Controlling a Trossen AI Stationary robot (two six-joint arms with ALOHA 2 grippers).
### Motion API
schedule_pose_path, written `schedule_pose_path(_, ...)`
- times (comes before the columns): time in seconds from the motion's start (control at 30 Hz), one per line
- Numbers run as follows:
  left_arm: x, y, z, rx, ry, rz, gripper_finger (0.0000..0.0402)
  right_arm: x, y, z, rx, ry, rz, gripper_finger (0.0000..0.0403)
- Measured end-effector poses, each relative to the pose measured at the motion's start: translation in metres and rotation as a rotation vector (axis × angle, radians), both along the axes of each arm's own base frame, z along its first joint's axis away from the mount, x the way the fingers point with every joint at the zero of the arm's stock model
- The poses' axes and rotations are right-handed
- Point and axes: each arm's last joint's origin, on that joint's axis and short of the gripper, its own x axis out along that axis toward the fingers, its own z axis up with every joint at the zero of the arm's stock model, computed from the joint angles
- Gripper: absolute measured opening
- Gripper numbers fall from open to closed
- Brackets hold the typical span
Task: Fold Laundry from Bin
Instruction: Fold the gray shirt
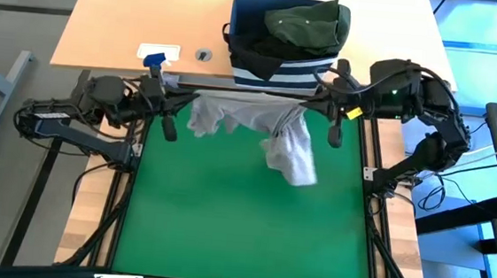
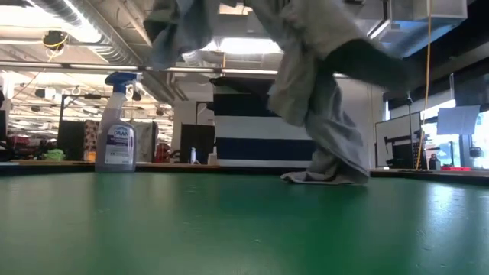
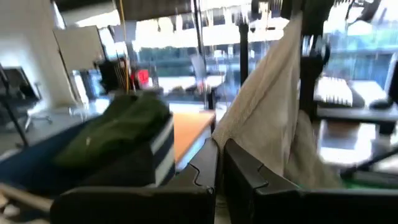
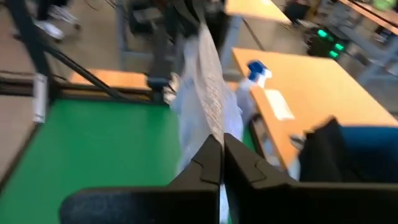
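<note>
Over the green mat [image 1: 242,218] of the desk, the light grey garment [image 1: 293,156] hangs with its lowest fold touching down. The left pincer [image 1: 176,107] and right pincer [image 1: 333,106] each pinch a top edge. Best to draw them apart evenly before lowering. Beyond, the bin [image 1: 281,66] holds the olive garment [image 1: 309,24].

Light grey garment [image 1: 267,130] stretched in the air over green mat, one end drooping onto it. Striped navy bin [image 1: 276,66] behind, dark olive garment [image 1: 306,24] heaped on top.
</note>
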Motion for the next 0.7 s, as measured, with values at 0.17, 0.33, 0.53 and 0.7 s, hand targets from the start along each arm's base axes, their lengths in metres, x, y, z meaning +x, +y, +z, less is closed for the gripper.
schedule_pose_path(0.17,-0.003,-0.004,0.028,0.052,-0.290,-0.153,0.0011,0.016,-0.005,-0.017,-0.070,0.107,-0.150,0.0008)
schedule_pose_path(0.33,-0.005,-0.005,0.030,0.087,-0.277,-0.166,0.0011,0.031,-0.007,-0.028,-0.094,0.155,-0.177,0.0003)
schedule_pose_path(0.53,-0.006,0.004,0.019,0.133,-0.083,0.183,0.0011,0.040,-0.032,-0.035,-0.144,0.203,-0.270,0.0007)
schedule_pose_path(0.7,-0.005,0.014,0.024,0.230,-0.066,0.338,0.0011,0.039,-0.073,-0.028,-0.180,0.121,-0.388,0.0009)
